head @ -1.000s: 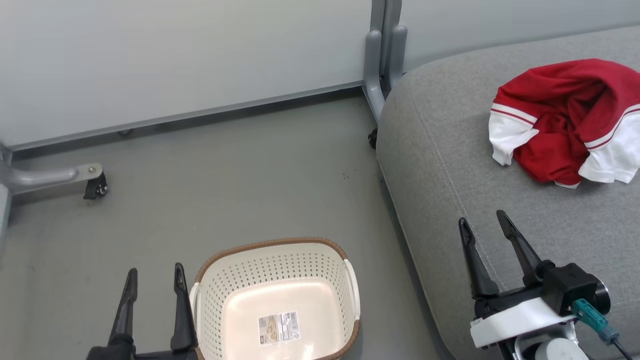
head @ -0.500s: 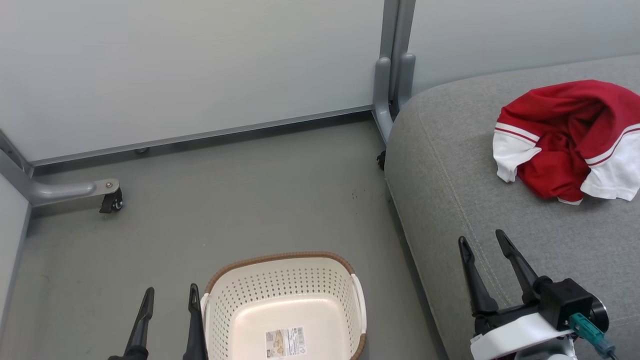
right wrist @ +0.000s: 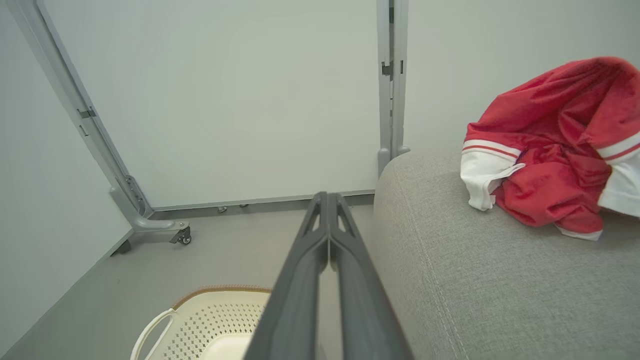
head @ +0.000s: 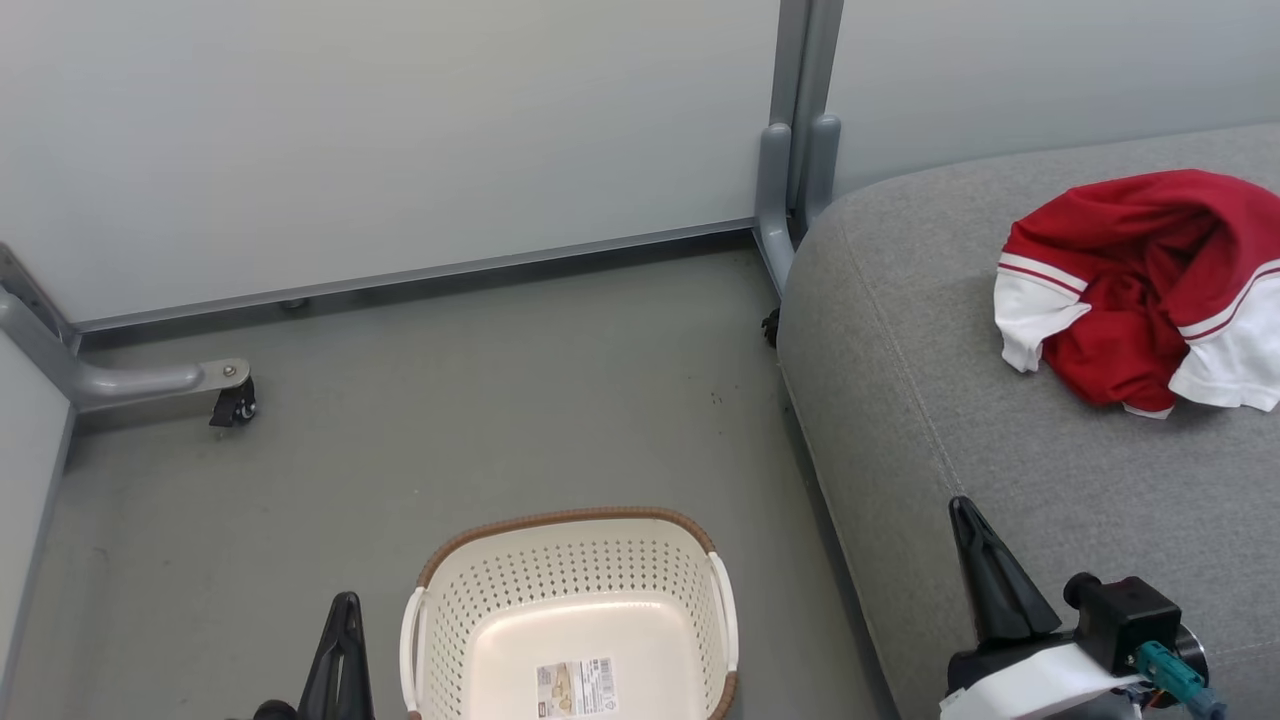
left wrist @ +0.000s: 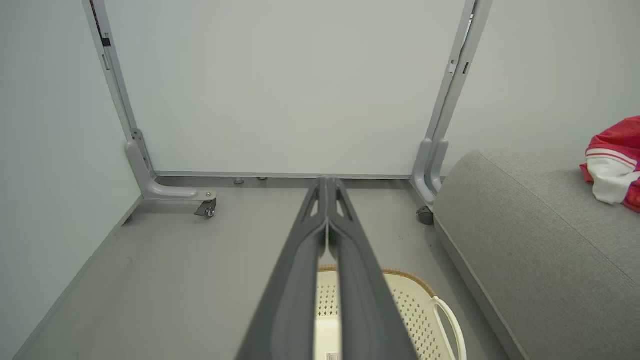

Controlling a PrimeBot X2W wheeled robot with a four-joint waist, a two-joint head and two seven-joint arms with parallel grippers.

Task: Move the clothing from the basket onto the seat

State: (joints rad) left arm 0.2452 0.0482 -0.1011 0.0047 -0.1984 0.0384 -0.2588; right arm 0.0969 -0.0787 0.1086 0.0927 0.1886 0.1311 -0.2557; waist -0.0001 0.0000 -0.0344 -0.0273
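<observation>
L gripper (head: 345,610): fingers were spread 1 s ago, now pressed together, empty, low at left side of basket (head: 570,565). R gripper (head: 965,515): same change, fingers now tip to tip, holding nothing, over front part of seat (head: 1000,470). Whole head view shifted, so cam moved, not objs. Clothing (head: 1140,290) crumpled on seat toward back right, lie unchanged, well apart from both grippers. Basket on floor (head: 500,400) near seat, only label (head: 575,687) inside.

One basket (head: 560,518), one label (head: 576,687), one garment (head: 1140,280), one seat (head: 950,430), two casters (head: 235,402) (head: 771,327), two grippers: left gripper (head: 346,606), right gripper (head: 965,512).
</observation>
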